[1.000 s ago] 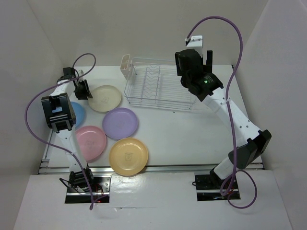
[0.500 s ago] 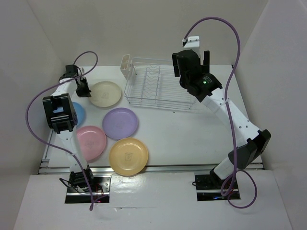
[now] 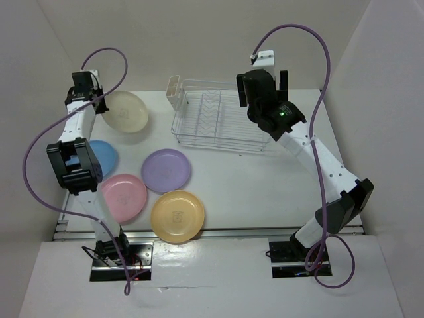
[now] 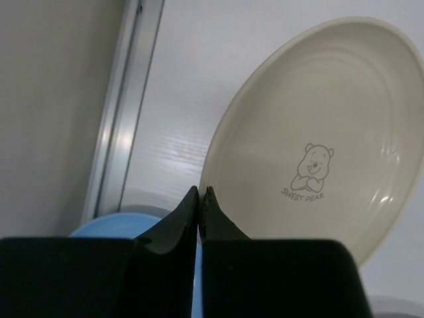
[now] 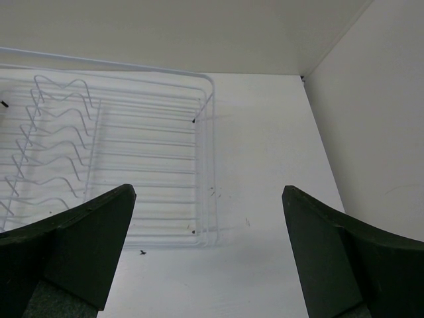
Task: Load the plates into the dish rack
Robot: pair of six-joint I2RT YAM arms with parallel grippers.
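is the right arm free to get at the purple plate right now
Probably yes: the right gripper is open and empty over the rack, and the purple plate lies uncovered, away from the left gripper.

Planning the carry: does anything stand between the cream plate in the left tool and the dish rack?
Partly: the cutlery holder stands at the far-left corner of the dish rack, on the side facing the cream plate. The open right tool hangs above the rack's right end.

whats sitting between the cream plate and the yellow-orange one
The purple plate lies flat between the cream plate and the yellow-orange plate, seen in the top view.
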